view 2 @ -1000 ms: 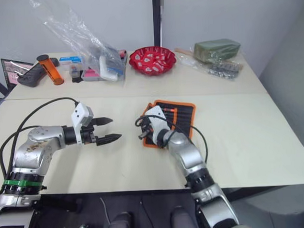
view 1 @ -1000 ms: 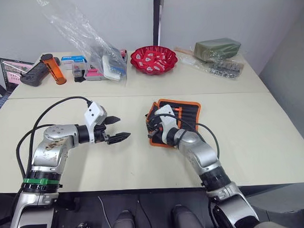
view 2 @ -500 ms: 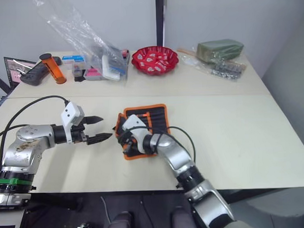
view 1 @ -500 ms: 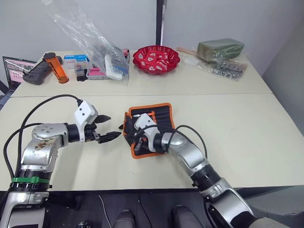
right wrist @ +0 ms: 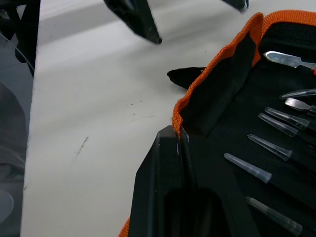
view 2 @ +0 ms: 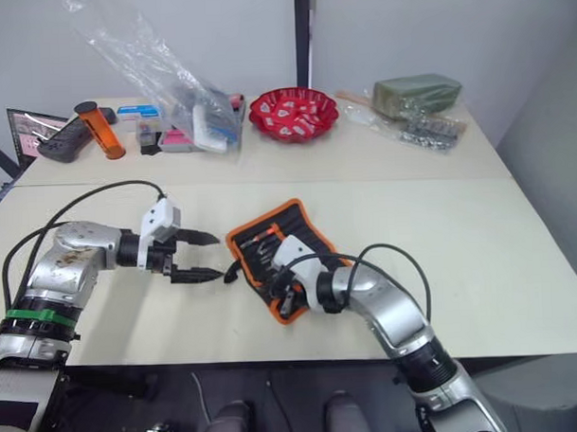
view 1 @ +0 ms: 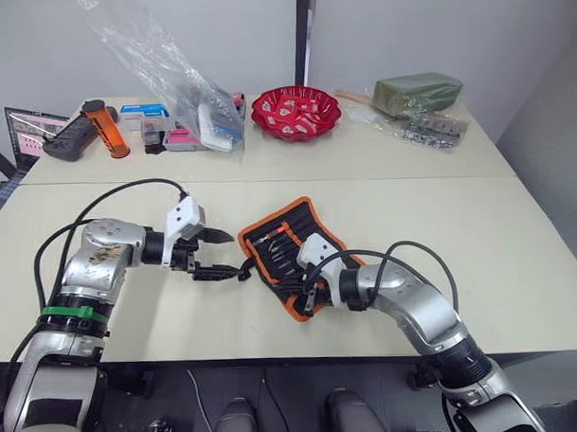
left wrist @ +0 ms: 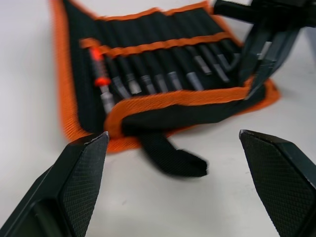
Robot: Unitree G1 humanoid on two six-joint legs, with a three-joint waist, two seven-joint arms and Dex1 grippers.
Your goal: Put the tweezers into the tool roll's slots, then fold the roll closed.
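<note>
Two pincers work the roll [view 1: 285,251], which lies open on the desk [view 1: 517,255] between them with tools seated in its slots [left wrist: 168,74]. The right pincer [right wrist: 178,136] is clamped on its orange edge; the left pincer [view 1: 217,256] hovers spread beside the strap [left wrist: 170,158]. Folding looks under way: the flap next needs lifting over the slots.

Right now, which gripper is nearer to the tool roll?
Right. The right gripper has its jaws shut on the orange edge of the tool roll. The left gripper hovers open beside the roll's left end, not touching it.
</note>
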